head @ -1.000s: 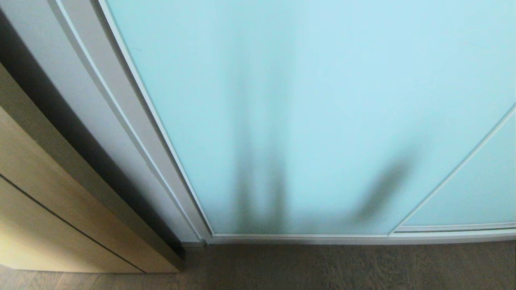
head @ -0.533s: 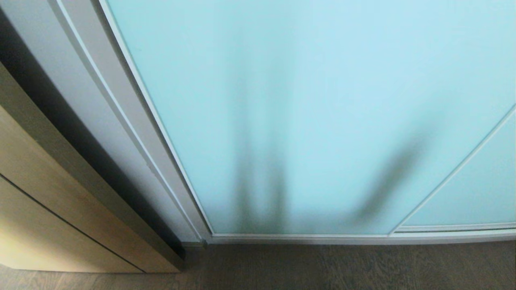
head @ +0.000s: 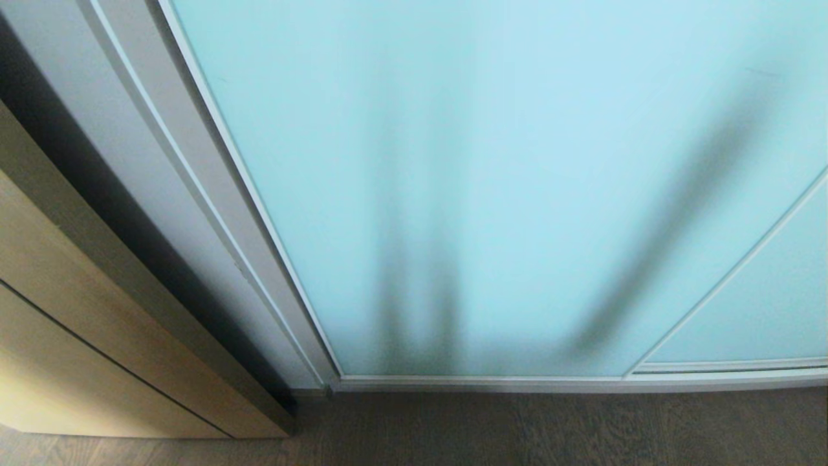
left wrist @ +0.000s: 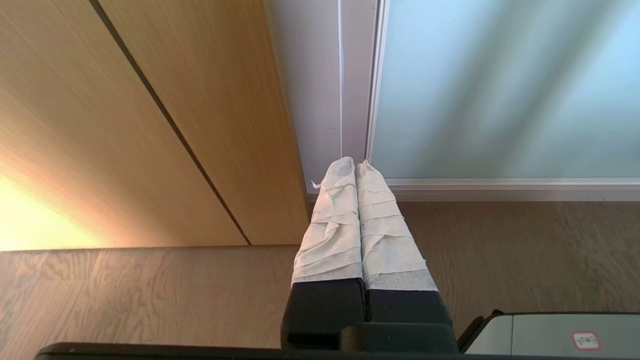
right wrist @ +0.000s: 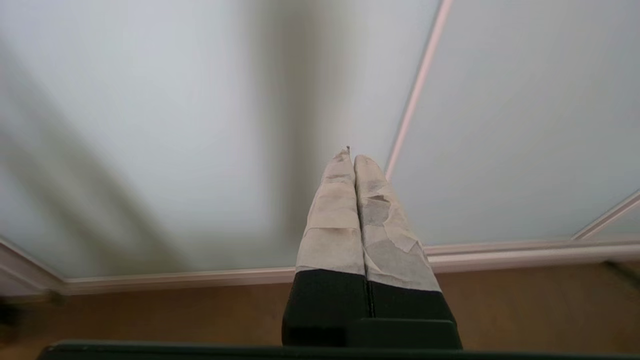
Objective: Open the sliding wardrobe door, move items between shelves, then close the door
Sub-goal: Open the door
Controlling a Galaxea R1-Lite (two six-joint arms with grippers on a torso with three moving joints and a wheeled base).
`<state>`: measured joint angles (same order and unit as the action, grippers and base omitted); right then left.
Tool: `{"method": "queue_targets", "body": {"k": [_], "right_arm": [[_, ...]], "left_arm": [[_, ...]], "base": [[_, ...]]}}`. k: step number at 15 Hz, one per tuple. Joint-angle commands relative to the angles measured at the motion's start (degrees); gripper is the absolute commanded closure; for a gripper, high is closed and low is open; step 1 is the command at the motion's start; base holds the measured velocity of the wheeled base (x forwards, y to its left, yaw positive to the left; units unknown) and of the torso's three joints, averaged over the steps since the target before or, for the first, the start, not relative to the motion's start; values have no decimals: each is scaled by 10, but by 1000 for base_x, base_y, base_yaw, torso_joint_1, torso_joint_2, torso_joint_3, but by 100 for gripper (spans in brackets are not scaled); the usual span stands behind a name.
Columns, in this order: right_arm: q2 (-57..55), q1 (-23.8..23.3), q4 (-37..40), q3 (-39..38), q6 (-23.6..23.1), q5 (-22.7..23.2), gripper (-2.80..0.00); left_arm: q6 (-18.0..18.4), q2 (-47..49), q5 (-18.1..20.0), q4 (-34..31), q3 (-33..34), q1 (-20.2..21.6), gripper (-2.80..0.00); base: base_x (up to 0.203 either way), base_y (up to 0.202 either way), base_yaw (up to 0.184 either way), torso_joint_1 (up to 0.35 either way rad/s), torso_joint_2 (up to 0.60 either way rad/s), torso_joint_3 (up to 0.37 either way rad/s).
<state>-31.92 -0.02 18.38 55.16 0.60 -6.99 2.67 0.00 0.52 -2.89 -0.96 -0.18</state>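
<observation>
Still closed, sliding wardrobe door (head: 504, 181) fills view ahead. Frosted glass probably slick, rigid, fragile; push its metal frame (head: 259, 259). Left gripper (left wrist: 356, 167) and right gripper (right wrist: 350, 157) clenched, empty.

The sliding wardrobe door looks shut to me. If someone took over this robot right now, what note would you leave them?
Left gripper: fingers shut, empty, low near the floor by the door's left frame edge.
Right gripper: fingers shut, empty, pointing at the glass.
Sliding wardrobe door: fully closed; wooden cabinet to its left. Shelves and items hidden behind it.
Done: nothing.
Left: slide the door open, move items between shelves, close the door.
</observation>
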Motion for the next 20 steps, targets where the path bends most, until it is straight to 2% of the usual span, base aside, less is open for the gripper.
{"method": "queue_targets", "body": {"k": [1,4,7,9,12,20], "right_arm": [[-126,1,24,75,21,1,0],[-232,-4,47,151,73,2,0],[-314,-35,53,202,93,0,0],[-353,-78,55,231,95,0,0],[-375,-117,48,233,81,-2,0],[-442,-140,-30,232,66,-4,0]], "left_arm": [[0,0,0,0,0,0,0],[0,0,0,0,0,0,0],[0,0,0,0,0,0,0],[0,0,0,0,0,0,0],[0,1,0,0,0,0,0],[0,0,0,0,0,0,0]], "base": [[0,0,0,0,0,0],[0,0,0,0,0,0],[0,0,0,0,0,0],[0,0,0,0,0,0],[0,0,0,0,0,0],[0,0,0,0,0,0]]}}
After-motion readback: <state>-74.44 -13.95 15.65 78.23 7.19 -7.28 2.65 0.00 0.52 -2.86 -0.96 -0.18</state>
